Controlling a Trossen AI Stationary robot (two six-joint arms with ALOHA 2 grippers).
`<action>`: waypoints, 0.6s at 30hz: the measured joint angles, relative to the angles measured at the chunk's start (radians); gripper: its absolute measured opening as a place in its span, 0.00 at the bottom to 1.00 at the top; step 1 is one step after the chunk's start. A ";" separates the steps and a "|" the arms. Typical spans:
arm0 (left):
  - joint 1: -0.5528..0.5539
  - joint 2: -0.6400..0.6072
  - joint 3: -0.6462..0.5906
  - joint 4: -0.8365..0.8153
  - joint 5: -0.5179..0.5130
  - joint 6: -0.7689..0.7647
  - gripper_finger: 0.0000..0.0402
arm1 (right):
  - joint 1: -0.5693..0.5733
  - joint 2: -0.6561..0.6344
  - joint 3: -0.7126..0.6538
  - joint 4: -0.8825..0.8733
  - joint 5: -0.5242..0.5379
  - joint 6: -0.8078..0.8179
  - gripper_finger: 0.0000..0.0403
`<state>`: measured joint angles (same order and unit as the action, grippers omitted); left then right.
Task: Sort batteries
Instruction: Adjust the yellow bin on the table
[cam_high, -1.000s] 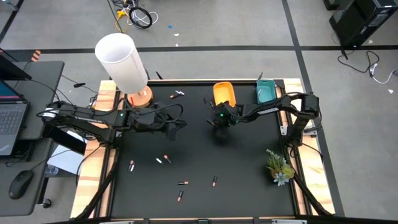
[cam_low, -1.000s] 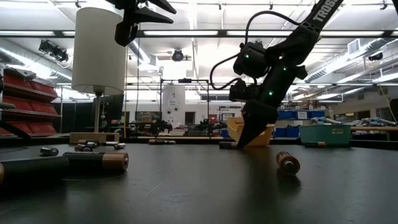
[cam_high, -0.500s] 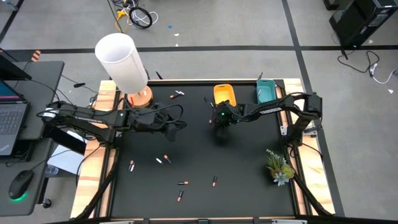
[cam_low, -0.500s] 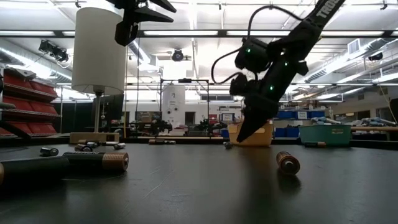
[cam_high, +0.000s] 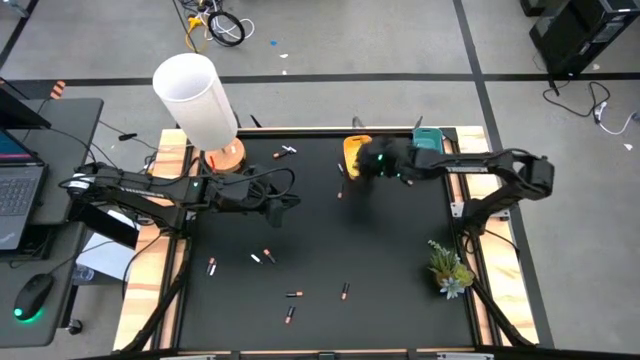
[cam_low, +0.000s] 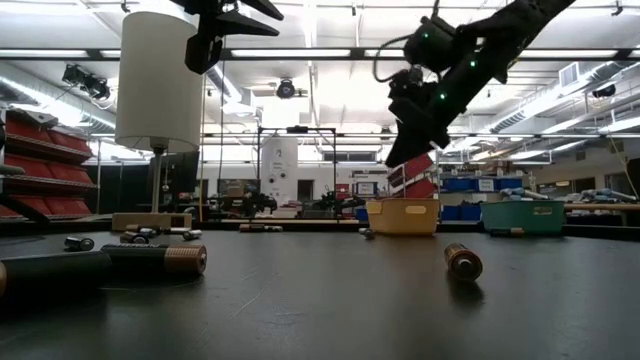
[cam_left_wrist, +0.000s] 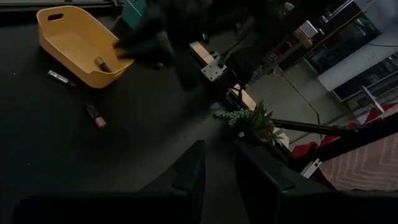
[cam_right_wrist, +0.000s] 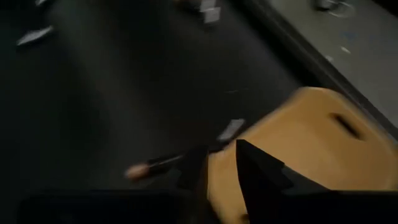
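Several batteries lie scattered on the black table, among them a pair (cam_high: 262, 257) at mid left and one (cam_high: 344, 291) toward the near edge. A white battery (cam_left_wrist: 61, 78) and an orange one (cam_left_wrist: 94, 116) lie beside the yellow tray (cam_high: 355, 143). One more battery (cam_left_wrist: 102, 64) rests inside that tray. My right gripper (cam_high: 362, 165) hangs raised over the tray's near left part; its fingers (cam_right_wrist: 255, 168) stand a little apart with nothing seen between them. My left gripper (cam_high: 285, 207) waits high over the table's middle left, open and holding nothing.
A teal tray (cam_high: 428, 150) stands to the right of the yellow one at the far edge. A lamp with a tall white shade (cam_high: 195, 100) stands at the far left corner. A small plant (cam_high: 447, 268) sits by the right edge.
My right gripper has risen from the table, where its tips stood beside a small battery. It has swung up and toward the far edge, over the yellow tray, tipping less steeply down. That small battery stays on the table.
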<state>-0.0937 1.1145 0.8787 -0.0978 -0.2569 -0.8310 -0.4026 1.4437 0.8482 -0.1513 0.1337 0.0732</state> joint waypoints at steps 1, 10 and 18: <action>0.000 0.000 0.000 0.000 0.000 0.000 0.24 | -0.031 -0.004 0.002 -0.003 -0.001 0.014 0.21; 0.000 0.000 0.000 0.005 0.000 0.012 0.24 | -0.227 0.187 0.283 -0.312 -0.091 -0.012 0.13; 0.000 0.000 0.000 0.010 0.000 0.012 0.24 | -0.245 0.398 0.526 -0.495 -0.098 -0.085 0.13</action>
<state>-0.0937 1.1145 0.8787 -0.0879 -0.2573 -0.8188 -0.6475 1.8416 1.3738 -0.6462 0.0353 -0.0118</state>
